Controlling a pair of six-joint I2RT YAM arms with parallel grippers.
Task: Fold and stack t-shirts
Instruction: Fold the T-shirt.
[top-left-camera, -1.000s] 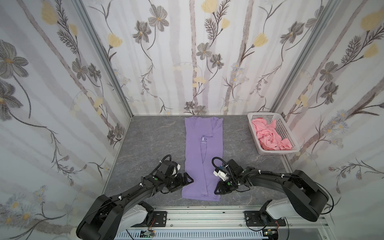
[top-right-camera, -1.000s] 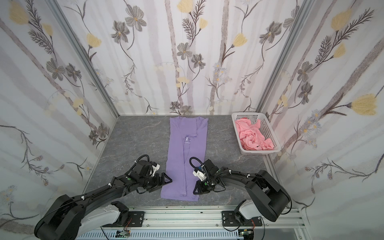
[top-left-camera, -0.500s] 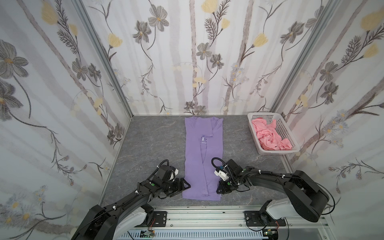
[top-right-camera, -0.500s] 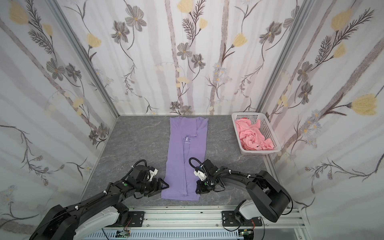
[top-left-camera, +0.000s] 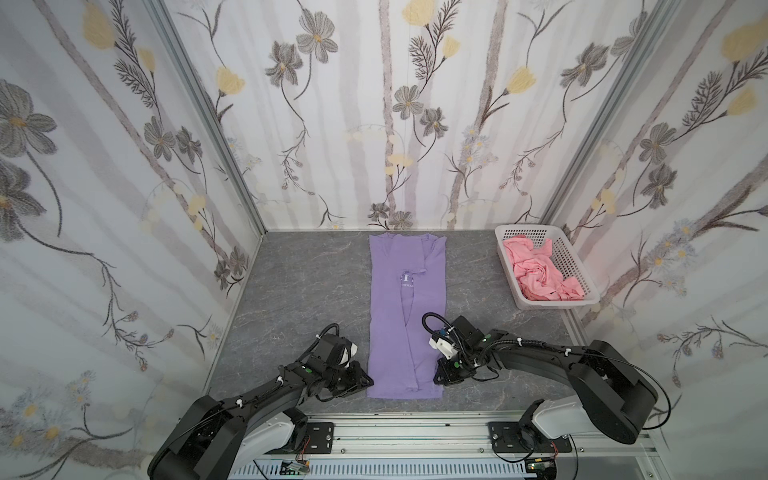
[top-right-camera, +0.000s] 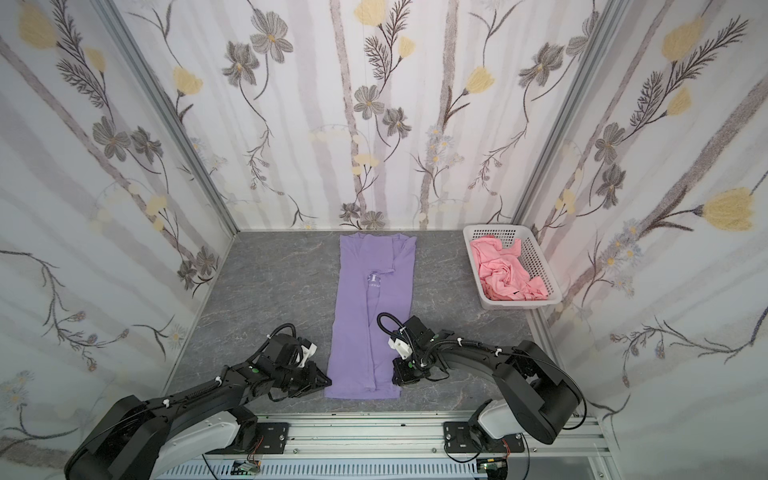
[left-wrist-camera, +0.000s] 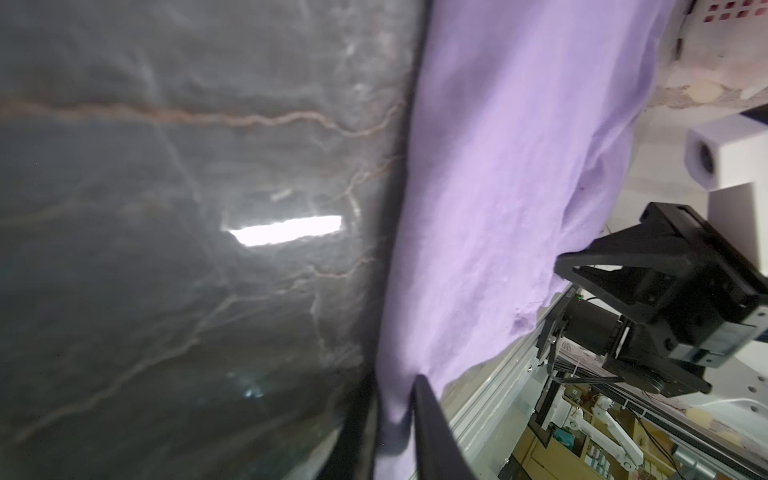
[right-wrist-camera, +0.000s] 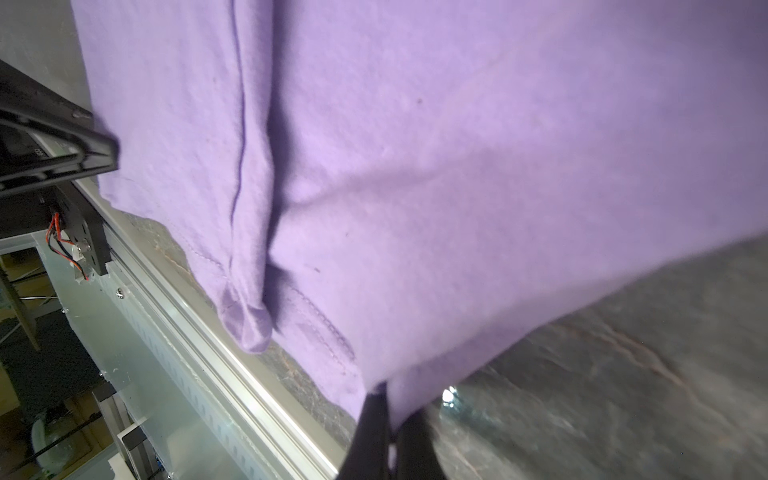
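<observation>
Jaws: your left gripper (top-left-camera: 370, 381) and right gripper (top-left-camera: 436, 380) each pinch near hem corners of lavender t-shirt (top-left-camera: 405, 324) | grey marbled tabletop (top-left-camera: 299, 291) runs wide both sides

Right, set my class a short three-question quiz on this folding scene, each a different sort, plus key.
1. True or false: the pink garment is neatly folded.
2. The left claw and right claw each pinch the purple t-shirt at: A collar, B near hem corners, C sleeves.
3. Fill in: the white basket stands on the robot's ____ side.
Key: 1 false, crumpled in the basket; 2 B; 3 right.
</observation>
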